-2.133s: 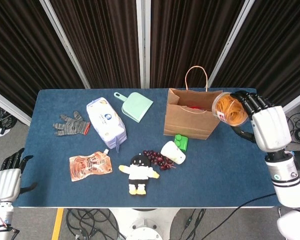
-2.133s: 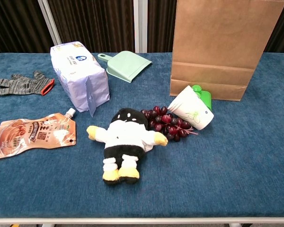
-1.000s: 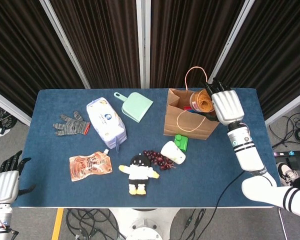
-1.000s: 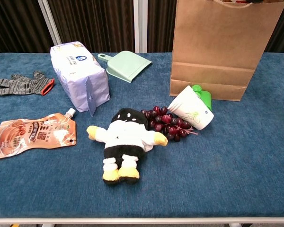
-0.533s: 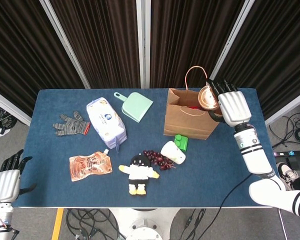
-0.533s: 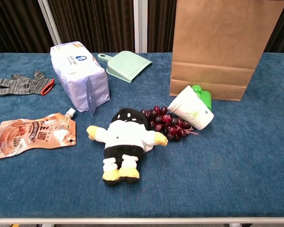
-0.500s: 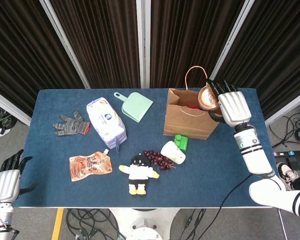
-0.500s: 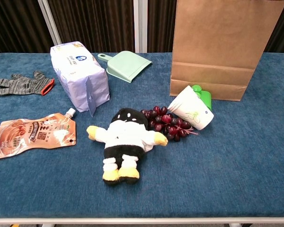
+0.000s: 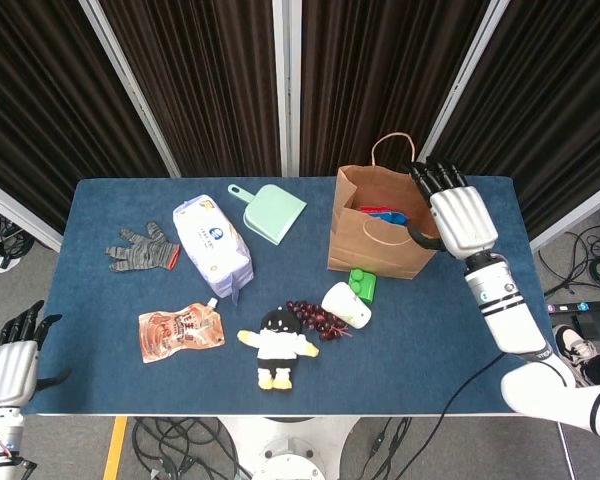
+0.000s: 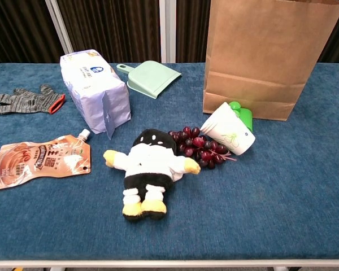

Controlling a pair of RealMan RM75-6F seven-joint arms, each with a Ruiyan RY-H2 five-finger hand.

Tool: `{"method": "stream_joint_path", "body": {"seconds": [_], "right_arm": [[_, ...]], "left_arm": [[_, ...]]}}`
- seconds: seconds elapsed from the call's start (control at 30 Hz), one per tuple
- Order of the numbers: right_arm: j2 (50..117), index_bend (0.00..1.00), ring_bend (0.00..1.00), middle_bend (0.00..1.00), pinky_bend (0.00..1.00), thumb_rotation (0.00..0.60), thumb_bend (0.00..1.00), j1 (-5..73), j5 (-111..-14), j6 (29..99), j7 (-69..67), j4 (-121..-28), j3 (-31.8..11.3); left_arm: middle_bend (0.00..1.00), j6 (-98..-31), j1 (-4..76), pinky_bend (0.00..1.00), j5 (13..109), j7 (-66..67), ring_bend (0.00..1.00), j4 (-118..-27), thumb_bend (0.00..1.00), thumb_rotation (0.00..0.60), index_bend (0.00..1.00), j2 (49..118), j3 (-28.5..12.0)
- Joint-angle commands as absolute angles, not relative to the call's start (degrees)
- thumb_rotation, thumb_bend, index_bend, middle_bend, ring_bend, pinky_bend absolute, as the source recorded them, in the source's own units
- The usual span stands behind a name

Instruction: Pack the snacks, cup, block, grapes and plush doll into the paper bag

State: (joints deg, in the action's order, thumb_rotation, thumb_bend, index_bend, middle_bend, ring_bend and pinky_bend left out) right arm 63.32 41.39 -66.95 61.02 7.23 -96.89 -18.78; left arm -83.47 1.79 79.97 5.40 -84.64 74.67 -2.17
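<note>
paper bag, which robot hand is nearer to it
Right. The right robot hand is at the paper bag's right top edge; the left robot hand hangs off the table's near left corner, far away.

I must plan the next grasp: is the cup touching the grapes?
Touching. In the chest view the tipped cup lies against the grapes, its side overlapping the bunch with no gap.

matt brown paper bag [image 9: 380, 235] on napped blue cloth [image 9: 130, 300].

The blue bench [image 9: 100, 380] carried a paper bag [image 9: 378, 240] at two o'clock, with cup [image 9: 346, 304], block [image 9: 363, 282], grapes [image 9: 313, 316], plush doll [image 9: 277, 346], pouch [image 9: 180, 331], tissue pack [image 9: 212, 244], dustpan [image 9: 271, 213] and glove [image 9: 141, 249] across the middle and left.
</note>
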Motion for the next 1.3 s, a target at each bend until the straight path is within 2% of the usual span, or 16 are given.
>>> {"method": "stream_joint_path", "body": {"seconds": [0.03,0.07,0.17,0.37,0.53,0.67,0.83,0.97,1.13,1.3], "right_arm": [[62.0,0.04,0.04,0.24,0.2,0.6,0.18,36.5,-82.9,69.7,-6.0,-100.1,-16.0],[61.7,0.08,0.09,0.27,0.26,0.6,0.19,35.7,-85.8,71.0,-8.7,-100.4,-15.1],[60.6,0.17,0.16,0.33,0.33,0.6,0.19,34.1,-93.2,73.9,-15.6,-100.9,-12.0],[58.8,0.2,0.16,0.33,0.33,0.6,0.18,33.4,-102.9,75.1,-21.8,-101.5,-6.6],[57.6,0.2,0.16,0.32,0.33,0.6,0.18,35.5,-104.8,69.5,-22.7,-101.5,-3.8],[58.8,0.2,0.16,0.31,0.33,0.6,0.18,37.9,-102.3,61.3,-17.2,-101.3,-2.8],[64.9,0.2,0.15,0.31,0.33,0.6,0.19,39.6,-95.2,54.8,-1.9,-98.3,-4.9],[70.5,0.2,0.08,0.26,0.26,0.6,0.19,42.1,-87.0,48.3,10.2,-95.2,-6.7],[76.0,0.2,0.02,0.2,0.2,0.6,0.19,44.3,-79.4,44.6,19.0,-91.4,-7.5],[80.7,0.2,0.01,0.2,0.19,0.6,0.19,45.9,-75.0,43.6,23.4,-87.2,-7.7]], "left_arm": [[0.16,-83.4,1.9,0.13,80.0,5.6,0.11,-84.8,0.12,0.6,0.27,74.6,-2.2],[0.16,-83.3,1.9,0.13,80.1,5.7,0.11,-84.8,0.12,0.6,0.27,74.6,-2.2],[0.16,-83.3,2.1,0.13,80.3,6.0,0.11,-85.1,0.12,0.6,0.27,74.5,-2.2],[0.16,-83.9,2.2,0.13,80.8,6.9,0.11,-86.0,0.12,0.6,0.27,74.2,-2.3],[0.16,-84.2,1.9,0.13,80.6,7.3,0.11,-86.6,0.12,0.6,0.27,74.0,-2.2],[0.16,-84.3,1.7,0.13,80.4,7.2,0.11,-86.8,0.12,0.6,0.27,73.9,-2.2],[0.16,-84.4,1.5,0.13,80.5,7.0,0.11,-86.5,0.12,0.6,0.27,74.1,-1.9],[0.16,-84.4,1.3,0.13,80.3,6.6,0.11,-86.1,0.12,0.6,0.27,74.2,-2.0],[0.16,-84.0,1.1,0.13,79.7,5.9,0.11,-85.5,0.12,0.6,0.27,74.4,-1.9],[0.16,-83.5,1.4,0.13,79.6,5.5,0.11,-84.8,0.12,0.6,0.27,74.5,-2.0]]}}
